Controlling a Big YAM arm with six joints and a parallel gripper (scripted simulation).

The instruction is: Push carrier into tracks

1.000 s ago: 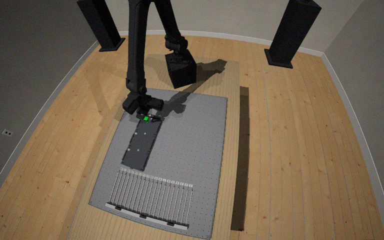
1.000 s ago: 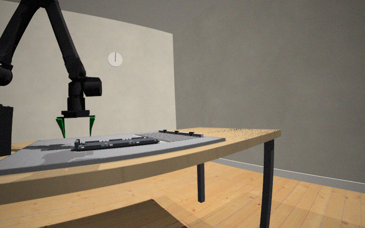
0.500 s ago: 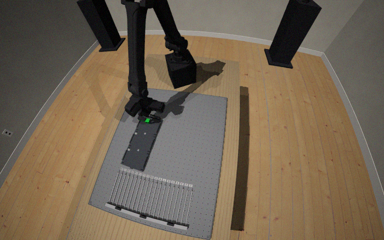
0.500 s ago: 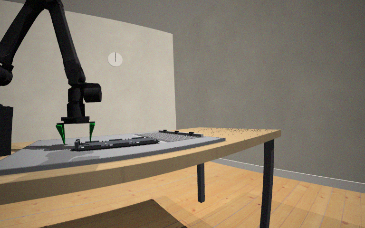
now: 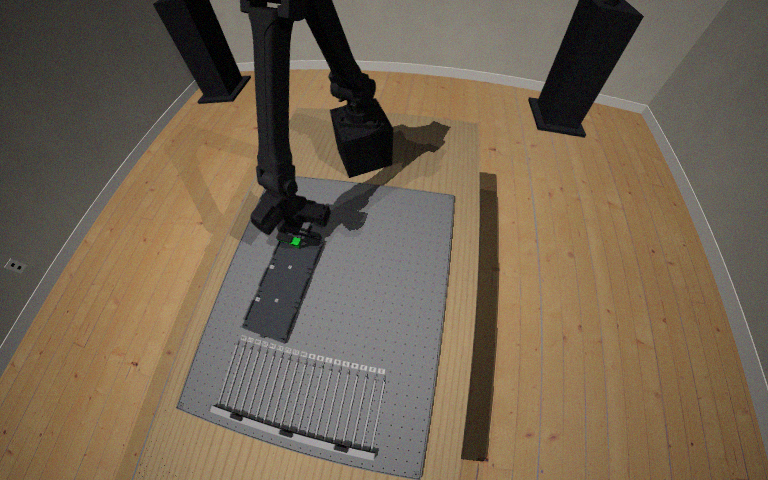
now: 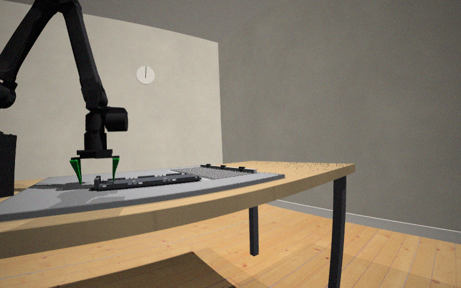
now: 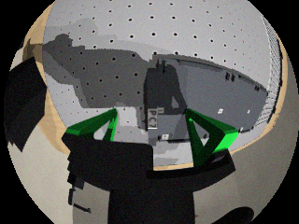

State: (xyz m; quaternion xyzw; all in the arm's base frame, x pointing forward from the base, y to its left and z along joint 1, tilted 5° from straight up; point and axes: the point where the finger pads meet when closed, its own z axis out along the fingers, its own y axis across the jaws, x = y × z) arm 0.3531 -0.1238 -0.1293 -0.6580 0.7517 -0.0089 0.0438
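1. In the top view, the carrier [image 5: 284, 293] lies on the mat [image 5: 390, 283], centre-left of the frame.
2. The rails [image 5: 305, 390] lie below it, lower centre, apart from the carrier.
3. The stop bar [image 5: 294, 430] runs along the rails' lower edge.
4. The gripper [image 5: 295, 240] stands over the carrier's upper end.

You see the end effector [image 5: 296, 240] open above the handle end of carrier PC7 [image 5: 284, 290], which lies before the rails [image 5: 300, 390] on the desk [image 5: 396, 283].
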